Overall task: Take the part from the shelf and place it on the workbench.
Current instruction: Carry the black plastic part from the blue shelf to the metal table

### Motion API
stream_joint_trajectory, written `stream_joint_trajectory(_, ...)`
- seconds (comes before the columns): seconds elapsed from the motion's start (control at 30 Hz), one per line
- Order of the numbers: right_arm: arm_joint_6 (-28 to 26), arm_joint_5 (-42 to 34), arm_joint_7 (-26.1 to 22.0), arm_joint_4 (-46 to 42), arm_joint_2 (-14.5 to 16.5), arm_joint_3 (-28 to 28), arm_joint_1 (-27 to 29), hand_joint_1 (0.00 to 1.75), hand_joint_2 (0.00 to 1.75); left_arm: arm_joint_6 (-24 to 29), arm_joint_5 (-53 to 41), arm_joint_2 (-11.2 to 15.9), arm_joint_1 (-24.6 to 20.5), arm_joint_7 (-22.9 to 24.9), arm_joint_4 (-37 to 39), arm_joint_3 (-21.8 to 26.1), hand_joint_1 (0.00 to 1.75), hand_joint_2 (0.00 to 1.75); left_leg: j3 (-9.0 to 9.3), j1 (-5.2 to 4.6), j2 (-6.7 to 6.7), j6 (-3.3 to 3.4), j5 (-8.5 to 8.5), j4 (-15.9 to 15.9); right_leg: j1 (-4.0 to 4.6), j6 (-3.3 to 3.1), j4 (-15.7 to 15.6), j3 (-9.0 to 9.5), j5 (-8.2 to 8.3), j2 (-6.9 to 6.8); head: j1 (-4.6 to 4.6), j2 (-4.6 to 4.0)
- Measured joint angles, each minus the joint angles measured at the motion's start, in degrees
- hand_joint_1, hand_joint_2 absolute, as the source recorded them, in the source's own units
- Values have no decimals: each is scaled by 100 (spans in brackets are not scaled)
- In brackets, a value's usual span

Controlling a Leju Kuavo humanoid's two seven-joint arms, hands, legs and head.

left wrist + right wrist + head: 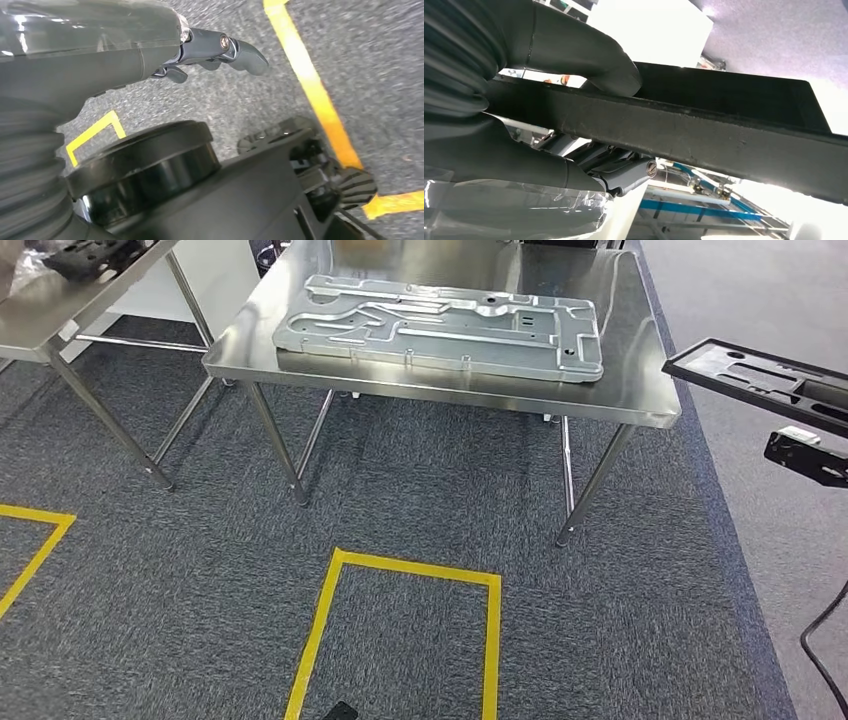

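The part is a long black moulded tray (pixel 760 375) at the right edge of the head view, off to the right of the workbench (pixel 440 390) and about level with its top. In the right wrist view my right hand (pixel 524 155) grips the black part (pixel 704 130), thumb on one side of its rim and fingers under the other. My left hand (pixel 150 50) hangs over the carpet and holds nothing, its fingers (pixel 240 50) loosely apart.
A large stamped silver metal plate (pixel 440 325) lies on the steel workbench. A second steel table (pixel 60 300) with a black piece (pixel 90 255) stands at the left. Yellow tape (pixel 400 570) marks a box on the carpet. A black cable (pixel 825 640) hangs at the right.
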Motion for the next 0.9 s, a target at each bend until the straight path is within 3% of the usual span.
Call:
stream_joint_trajectory(0.03, 3, 3, -1, -7, -15, 0, 15, 175, 175, 3, 9, 3, -2, -4, 1, 0, 0, 175, 28, 0, 19, -47, -58, -1, 22, -53, -169, 88, -7, -13, 0, 1)
stream_joint_trajectory(0.1, 32, 48, 18, -17, -32, 1, 52, 175, 175, 16, 50, 6, 4, -20, 1, 0, 0, 175, 90, -9, 44, -126, -115, 2, 48, -212, -221, 151, -137, 13, 0, 1)
stream_joint_trajectory(0.17, 103, 119, 52, -32, -36, 1, 48, 175, 175, 29, 88, 9, 2, -41, 1, -1, 0, 175, 54, -2, 34, -182, -59, 202, 33, -314, -220, 253, -206, 55, 2, 1)
stream_joint_trajectory(0.23, 228, 167, 74, -43, -15, 1, -47, 175, 175, 28, 89, 11, -12, -58, 1, -1, 0, 175, -315, 16, -9, -237, 31, 822, 34, -383, -241, 402, -320, 82, -1, 1)
stream_joint_trajectory(0.27, 318, 193, 79, -44, 8, 2, -105, 175, 175, 20, 85, 11, -11, -61, 1, -1, 0, 175, -580, 24, -30, -257, -15, 1185, 41, -407, -260, 496, -391, 97, -2, 1)
stream_joint_trajectory(0.33, 518, 252, 65, -44, 72, 14, -205, 175, 175, -6, 76, 11, -15, -57, 1, -1, 0, 175, -1044, 31, -51, -265, -394, 1626, 71, -436, -309, 736, -556, 128, -2, 0)
stream_joint_trajectory(0.4, 691, 302, 23, -44, 137, 47, -318, 175, 175, -32, 73, 11, -36, -41, 1, -3, 0, 175, -1254, 11, -63, -214, -734, 1473, 111, -454, -351, 1019, -740, 150, -1, 0)
stream_joint_trajectory(0.43, 755, 318, 3, -44, 175, 69, -394, 175, 175, -42, 74, 10, -42, -29, 1, -4, 0, 175, -1284, -12, -72, -152, -661, 1205, 141, -461, -373, 1174, -840, 157, -1, 0)
stream_joint_trajectory(0.47, 811, 331, -13, -43, 229, 91, -463, 175, 175, -47, 77, 10, -40, -21, 1, -5, 0, 175, -1289, -48, -93, -63, -323, 851, 167, -469, -405, 1324, -941, 162, -1, 0)
stream_joint_trajectory(0.53, 892, 362, -19, -2, 345, 154, -590, 175, 175, -36, 92, 24, -17, -15, 2, -4, 0, 175, -1234, -142, -197, 122, 716, 239, 212, -448, -513, 1632, -1130, 197, 2, 0)
stream_joint_trajectory(0.57, 931, 382, -11, 22, 408, 189, -635, 175, 175, -21, 98, 28, -12, -15, 2, -4, 0, 175, -1156, -176, -227, 173, 1042, 62, 215, -432, -577, 1782, -1187, 220, 4, 0)
stream_joint_trajectory(0.6, 959, 403, 0, 49, 460, 225, -690, 175, 175, -5, 106, 31, -10, -15, 2, -3, 0, 175, -1061, -200, -247, 193, 1140, -22, 216, -403, -572, 1887, -1173, 243, 6, 0)
stream_joint_trajectory(0.63, 972, 420, 14, 58, 529, 256, -749, 175, 175, 10, 108, 21, -16, -16, 1, -4, 0, 175, -921, -200, -224, 201, 1027, -64, 210, -376, -465, 1889, -1083, 261, -4, 1)
stream_joint_trajectory(0.67, 982, 436, 31, 70, 579, 280, -812, 175, 175, 27, 110, 13, -21, -21, 1, -4, 0, 175, -786, -197, -209, 196, 945, -139, 196, -352, -160, 1784, -919, 246, -8, 1)
stream_joint_trajectory(0.73, 976, 460, 73, 120, 687, 343, -972, 175, 175, 62, 139, 5, -24, -41, 1, -4, 0, 175, -522, -172, -190, 218, 812, -238, 173, -295, 706, 1252, -663, 184, -24, 2)
stream_joint_trajectory(0.77, 976, 472, 96, 162, 730, 380, -1034, 175, 175, 80, 164, 5, -19, -55, 1, -4, 0, 175, -395, -151, -185, 218, 726, -273, 161, -269, 1081, 948, -718, 146, -25, 1)
stream_joint_trajectory(0.83, 982, 487, 121, 262, 829, 465, -1093, 175, 175, 104, 213, 2, 15, -91, 1, -3, 0, 175, -137, -113, -198, 203, 536, -295, 147, -212, 1357, 454, -1212, 120, -26, 2)
stream_joint_trajectory(0.87, 987, 489, 125, 307, 878, 501, -1096, 175, 175, 110, 220, -4, 35, -107, 1, -4, 0, 175, 0, -95, -208, 188, 432, -299, 134, -190, 1300, 276, -1512, 112, -26, 1)
stream_joint_trajectory(0.9, 992, 490, 125, 348, 929, 532, -1099, 175, 175, 115, 228, -10, 51, -122, 1, -4, 0, 175, 130, -80, -217, 172, 333, -299, 120, -174, 1142, 140, -1705, 100, -26, 1)
